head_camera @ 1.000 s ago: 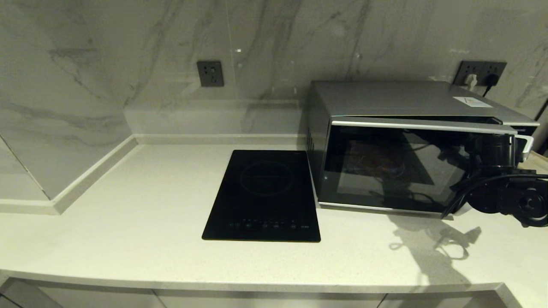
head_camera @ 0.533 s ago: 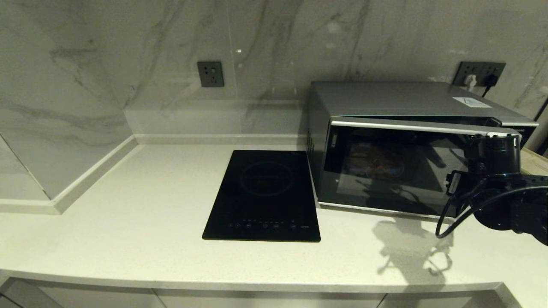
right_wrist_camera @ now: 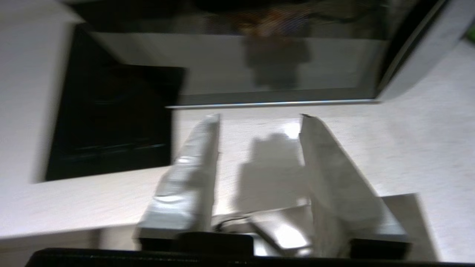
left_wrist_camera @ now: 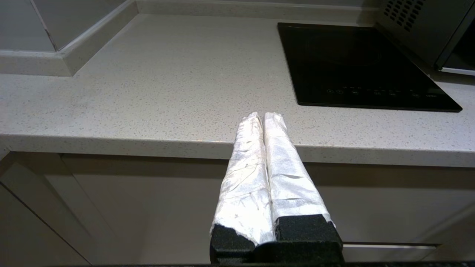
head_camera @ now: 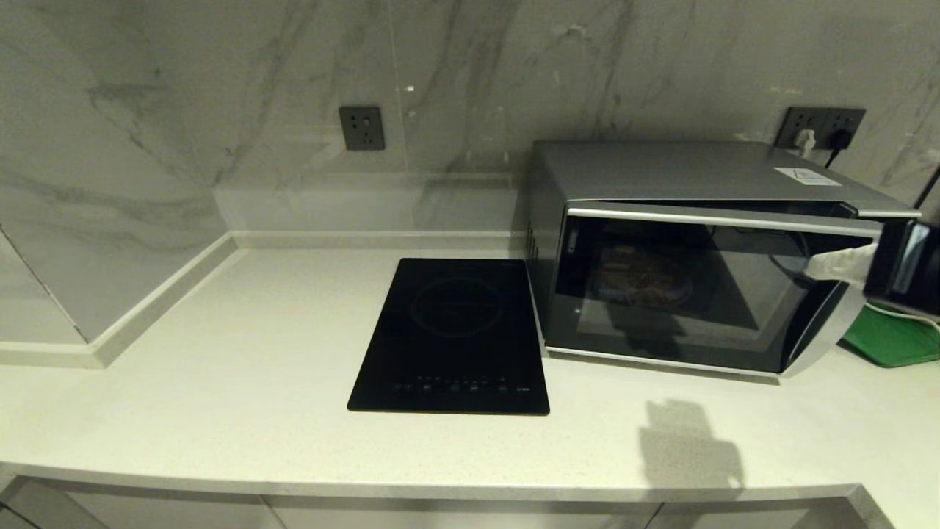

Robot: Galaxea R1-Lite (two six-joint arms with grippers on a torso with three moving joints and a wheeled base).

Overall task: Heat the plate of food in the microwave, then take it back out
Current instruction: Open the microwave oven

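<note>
The microwave (head_camera: 705, 176) stands at the back right of the counter, its dark glass door (head_camera: 683, 294) slightly ajar with the right edge swung out. Behind the glass the plate of food (head_camera: 646, 275) shows dimly, fry-like sticks on it. My right gripper (head_camera: 826, 266) hovers by the door's upper right corner, apart from the glass. In the right wrist view this gripper (right_wrist_camera: 259, 116) is open and holds nothing, with counter and door behind it. My left gripper (left_wrist_camera: 259, 115) is shut and empty, parked low in front of the counter's front edge.
A flat black induction hob (head_camera: 452, 334) lies left of the microwave. A green tray (head_camera: 892, 338) sits on the counter to the right of the door. Wall sockets (head_camera: 822, 125) with plugs are behind the microwave. The counter's left half is bare stone (head_camera: 242, 345).
My right arm has risen and pulled away to the right from in front of the door's lower right part, uncovering the green tray. The door stays ajar.
</note>
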